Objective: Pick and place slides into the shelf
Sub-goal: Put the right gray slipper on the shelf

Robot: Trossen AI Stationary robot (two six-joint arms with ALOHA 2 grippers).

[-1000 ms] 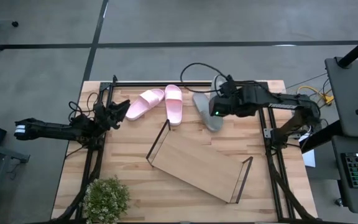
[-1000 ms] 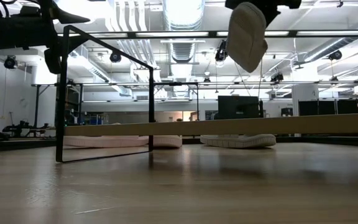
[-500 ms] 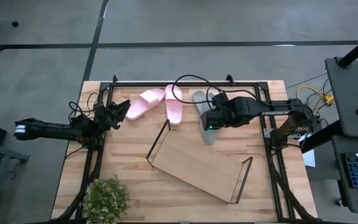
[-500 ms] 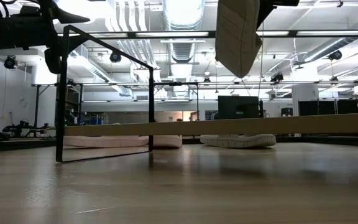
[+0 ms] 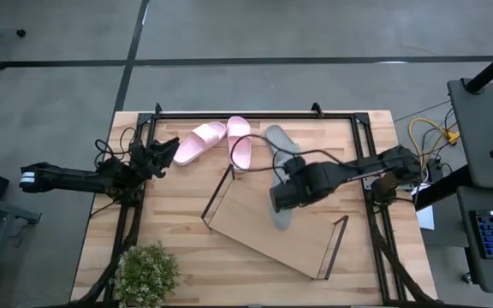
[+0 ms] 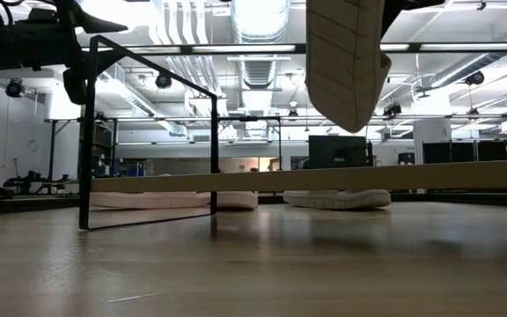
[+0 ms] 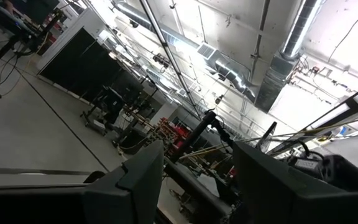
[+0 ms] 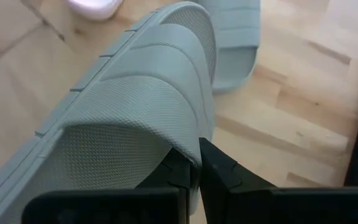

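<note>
Right gripper [image 5: 291,195]: its fingers are being kept pinched shut on the strap edge of one grey slide [image 5: 282,208], which is being held in the air above the shelf [image 5: 255,224], toward its far left half.

Held grey slide: it is being carried hanging from the pinch, sole facing the low camera and one end pointing down; only a thin margin of strap is being gripped.

Second grey slide [image 5: 277,139]: it is lying on the table [image 5: 178,257] at the far side, just right of the pink pair and beyond the shelf.

Pink pair [image 5: 221,142]: both are lying on the table at the far side, left of the grey one, close to the shelf's far left wire frame [image 5: 219,193].

Shelf: it is lying askew on the table, its board bare, wire frames standing at both short ends.

Left gripper [image 5: 166,150]: it is being held parted and empty at the far left of the table, near the pink pair, away from the work.

Risk, slipping: because so little strap is being pinched, the soft slide is judged likely to be pulled free or swung by any quick move.

Risk, bad landing: since the slide is hanging end-down, it is judged likely to be tipped onto its side or over the board edge if released from height.

Risk, frame contact: the dangling end is judged liable to be snagged on the left wire frame, by which the light shelf could be shifted.
</note>
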